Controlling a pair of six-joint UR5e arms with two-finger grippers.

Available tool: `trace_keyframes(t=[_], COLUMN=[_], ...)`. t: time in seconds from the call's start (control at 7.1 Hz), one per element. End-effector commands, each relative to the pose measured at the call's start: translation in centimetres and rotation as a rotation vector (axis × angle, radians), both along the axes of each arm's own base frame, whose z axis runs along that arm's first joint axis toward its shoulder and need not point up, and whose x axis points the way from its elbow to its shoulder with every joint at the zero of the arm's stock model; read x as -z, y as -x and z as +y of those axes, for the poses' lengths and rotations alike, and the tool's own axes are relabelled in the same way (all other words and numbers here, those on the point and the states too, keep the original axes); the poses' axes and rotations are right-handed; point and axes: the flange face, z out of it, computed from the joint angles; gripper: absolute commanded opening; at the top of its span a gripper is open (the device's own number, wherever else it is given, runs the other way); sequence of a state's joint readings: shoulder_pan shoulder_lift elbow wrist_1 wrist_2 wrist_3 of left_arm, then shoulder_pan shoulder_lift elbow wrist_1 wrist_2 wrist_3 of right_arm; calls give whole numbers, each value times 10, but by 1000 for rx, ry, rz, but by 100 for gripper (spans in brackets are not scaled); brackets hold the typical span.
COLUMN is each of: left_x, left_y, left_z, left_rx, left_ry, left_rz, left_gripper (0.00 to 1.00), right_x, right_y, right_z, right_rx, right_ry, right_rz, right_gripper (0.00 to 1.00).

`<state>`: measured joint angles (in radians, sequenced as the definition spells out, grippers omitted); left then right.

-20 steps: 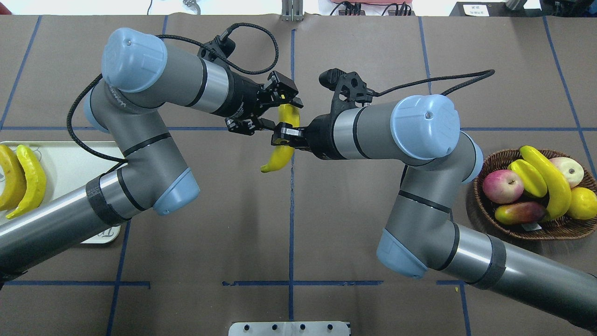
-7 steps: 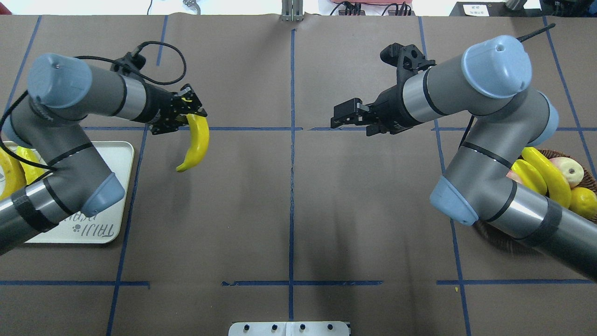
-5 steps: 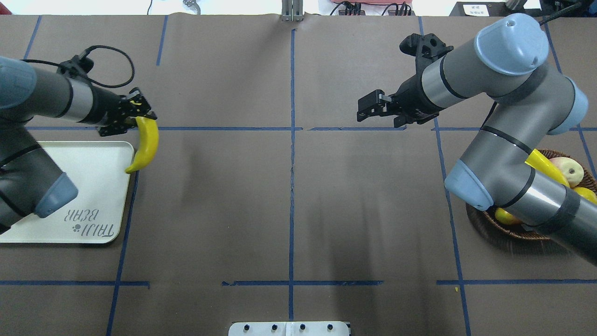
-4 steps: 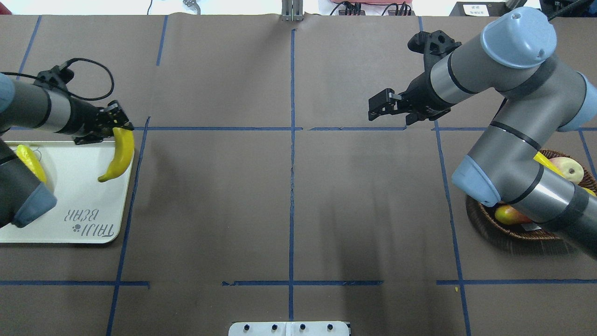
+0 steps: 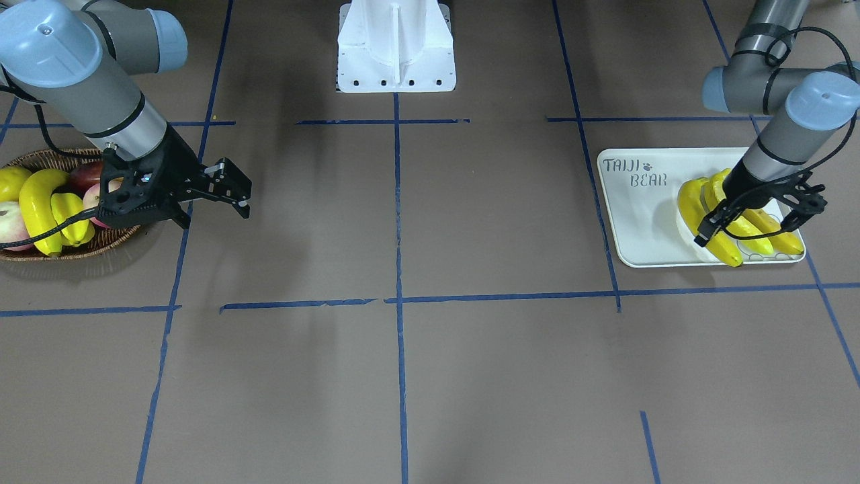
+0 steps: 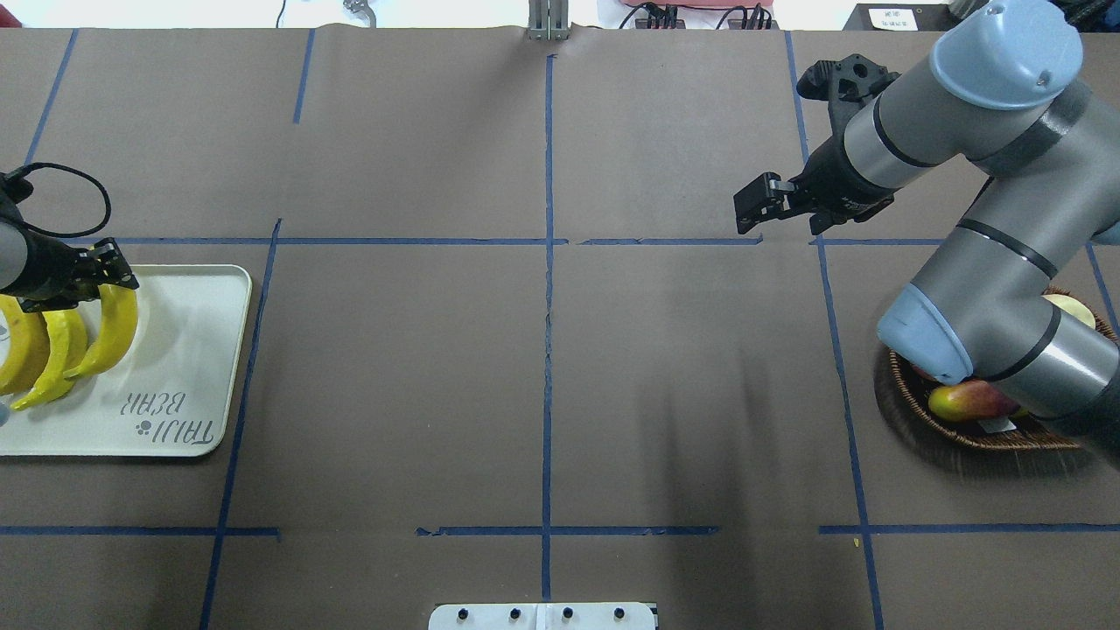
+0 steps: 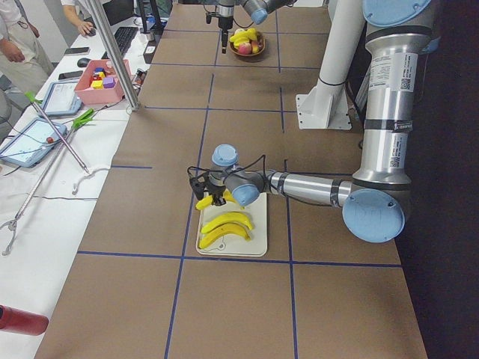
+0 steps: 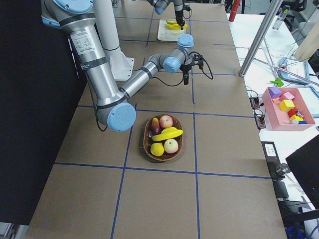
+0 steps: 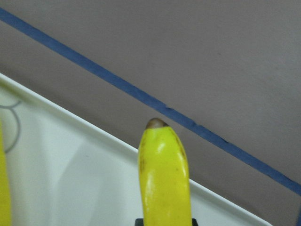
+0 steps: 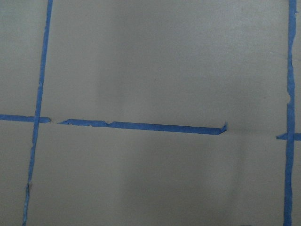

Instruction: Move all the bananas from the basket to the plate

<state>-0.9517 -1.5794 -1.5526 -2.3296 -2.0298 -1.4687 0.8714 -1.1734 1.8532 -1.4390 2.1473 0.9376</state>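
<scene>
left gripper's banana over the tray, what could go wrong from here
1. The held banana hangs from the left gripper right beside two bananas already on the plate; lowering or opening could knock them.
2. I cannot tell whether its low end touches the plate; a release from height might let it roll.
3. The last banana in the basket lies against a starfruit, so the open right gripper may grab the wrong fruit.

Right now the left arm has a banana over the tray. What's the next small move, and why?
Probably ease the left gripper down a touch and open it. It is shut on the held banana, which hangs inside the plate rim, beside the two other bananas lying there. I can't tell whether it touches the plate yet, so a short descent before release seems safer than dropping it.
</scene>
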Motion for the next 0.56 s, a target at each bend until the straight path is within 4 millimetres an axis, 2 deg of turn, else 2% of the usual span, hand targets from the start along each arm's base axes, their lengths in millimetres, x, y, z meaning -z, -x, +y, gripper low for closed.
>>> trace_keyframes(t=[0.0,0.14,0.28,0.42], left_x=[-1,3,21,52], left_y=[14,19,29,29], left_z=[-4,-5,-8,-10], left_rx=[4,-34,-76,-106], left_ry=[-16,-48,-65,-96], left_rz=[-6,0,57,119], left_gripper=[100,100,100,100], right_x=[0,-2,-15,-44], right_y=[-4,-15,-32,-51], right_z=[0,4,13,29], right_rx=[-3,-11,7,51], right_ry=[-1,10,-10,-52], right_rz=[3,10,30,64], right_gripper=[100,100,100,100])
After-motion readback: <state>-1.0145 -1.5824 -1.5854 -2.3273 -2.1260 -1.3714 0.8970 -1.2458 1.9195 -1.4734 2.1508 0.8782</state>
